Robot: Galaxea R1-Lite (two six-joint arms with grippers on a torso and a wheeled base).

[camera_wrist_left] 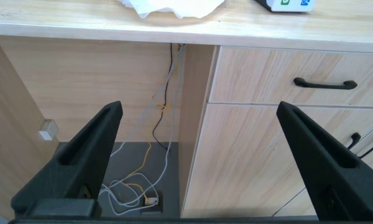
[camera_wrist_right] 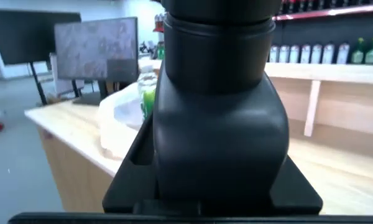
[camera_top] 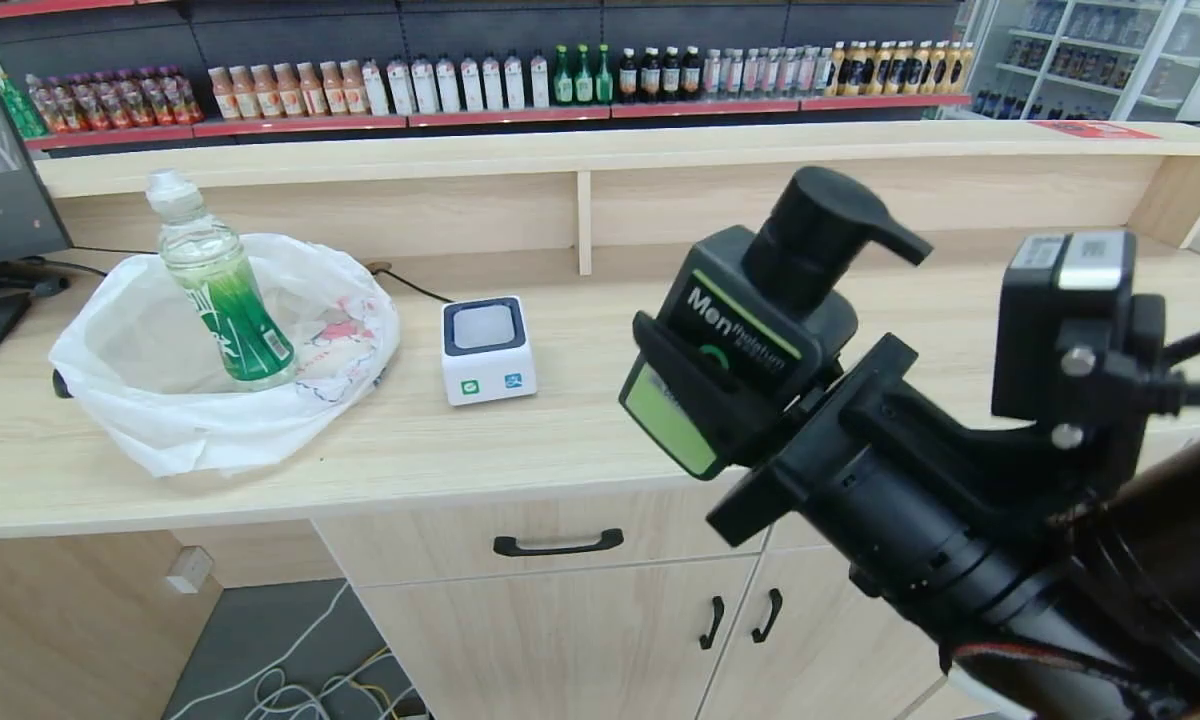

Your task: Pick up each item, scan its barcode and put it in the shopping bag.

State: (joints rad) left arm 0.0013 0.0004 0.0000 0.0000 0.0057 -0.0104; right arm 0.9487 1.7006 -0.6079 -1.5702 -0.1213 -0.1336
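Head view: at centre right the right gripper (camera_top: 750,400) is clamped around a black pump bottle (camera_top: 760,320). The bottle is held in the air and tilted with its label side towards the head camera, to the right of the white barcode scanner (camera_top: 487,350) at mid-frame, likely to present the code. At left, the shopping bag (camera_top: 130,400) lies open on the wooden counter (camera_top: 460,450), with a green drink bottle (camera_top: 225,290) already upright inside.

Left wrist view: the left gripper (camera_wrist_left: 199,112) hangs below the counter edge, fingers (camera_wrist_left: 81,155) spread wide and empty, seemingly parked out of the way. Cabinet drawers (camera_wrist_left: 298,74) and floor cables (camera_wrist_left: 137,186) lie behind.

Right wrist view: the pump bottle fills the centre, pinched from both sides. The bag and a monitor (camera_wrist_right: 96,46) sit at left.
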